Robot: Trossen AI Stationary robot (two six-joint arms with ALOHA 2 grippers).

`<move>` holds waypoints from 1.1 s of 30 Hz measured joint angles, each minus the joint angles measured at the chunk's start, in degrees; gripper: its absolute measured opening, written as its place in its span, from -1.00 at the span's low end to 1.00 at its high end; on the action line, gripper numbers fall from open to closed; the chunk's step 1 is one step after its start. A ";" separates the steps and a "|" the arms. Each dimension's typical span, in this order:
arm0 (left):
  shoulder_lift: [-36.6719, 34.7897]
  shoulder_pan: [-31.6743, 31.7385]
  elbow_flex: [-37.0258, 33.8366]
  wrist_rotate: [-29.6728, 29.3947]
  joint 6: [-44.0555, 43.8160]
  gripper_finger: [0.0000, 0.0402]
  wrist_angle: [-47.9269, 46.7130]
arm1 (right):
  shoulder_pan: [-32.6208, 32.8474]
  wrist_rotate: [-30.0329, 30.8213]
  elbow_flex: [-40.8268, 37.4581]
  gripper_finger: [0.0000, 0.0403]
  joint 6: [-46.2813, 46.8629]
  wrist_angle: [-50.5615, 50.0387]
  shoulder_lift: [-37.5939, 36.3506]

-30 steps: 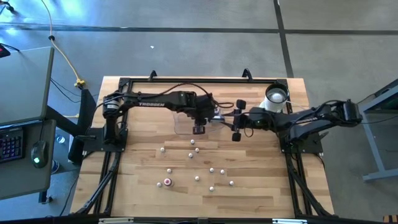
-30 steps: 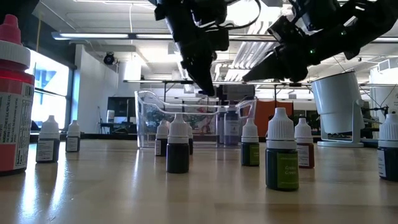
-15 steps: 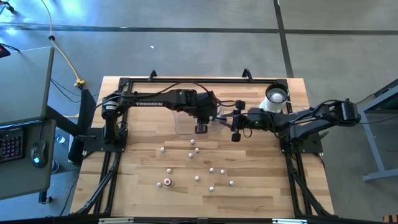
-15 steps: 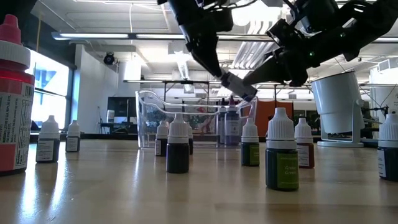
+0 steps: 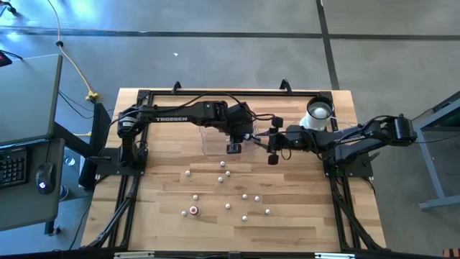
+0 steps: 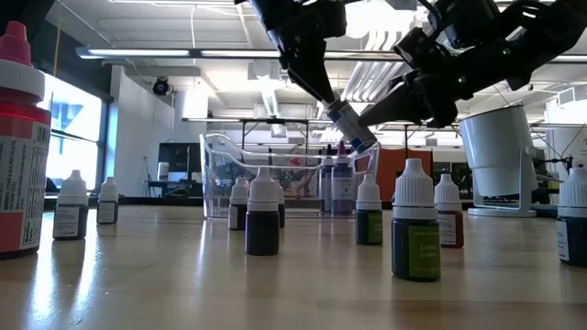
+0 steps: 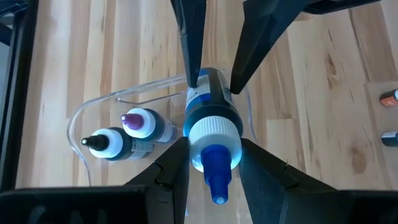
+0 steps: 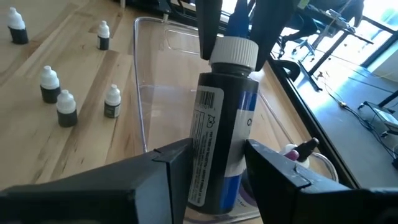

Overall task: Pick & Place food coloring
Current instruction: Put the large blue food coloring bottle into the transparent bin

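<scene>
Table (image 5: 302,230): light wood, filling the centre of the high view. About a dozen loose food coloring bottles (image 5: 228,206) stand scattered across its lower middle, none disturbed since a second ago.

Clear tray (image 5: 210,142): upper centre of the high view. The left wrist view shows two bottles already lying inside it.

Left gripper (image 5: 233,148): over the tray's right end. A second ago it hung there with no bottle visible in the low view; now a blue-tipped bottle (image 7: 209,127) sits between its fingers (image 7: 258,28).

Right gripper (image 5: 272,155): just right of the left one, clamped on the same bottle (image 8: 222,127).

Finding: both grippers grip one bottle in mid-air above the tray, tilted, in the upper centre of the low view (image 6: 349,126). Judged a handover in progress; release into the tray is not yet done.
</scene>
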 joint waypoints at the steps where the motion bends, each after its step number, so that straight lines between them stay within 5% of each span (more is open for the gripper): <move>1: 0.00 0.00 0.00 0.13 0.07 -0.45 -0.03 | -0.02 -0.47 0.00 -0.32 0.02 0.09 0.00; 21: 0.00 -0.04 0.00 0.67 0.10 -0.45 1.29 | -0.02 -0.68 -0.02 -0.32 -0.64 0.73 0.00; 33: 0.41 -0.02 0.00 0.43 -0.54 -0.45 -4.72 | 2.02 5.09 -0.02 -0.32 -1.74 0.07 -4.58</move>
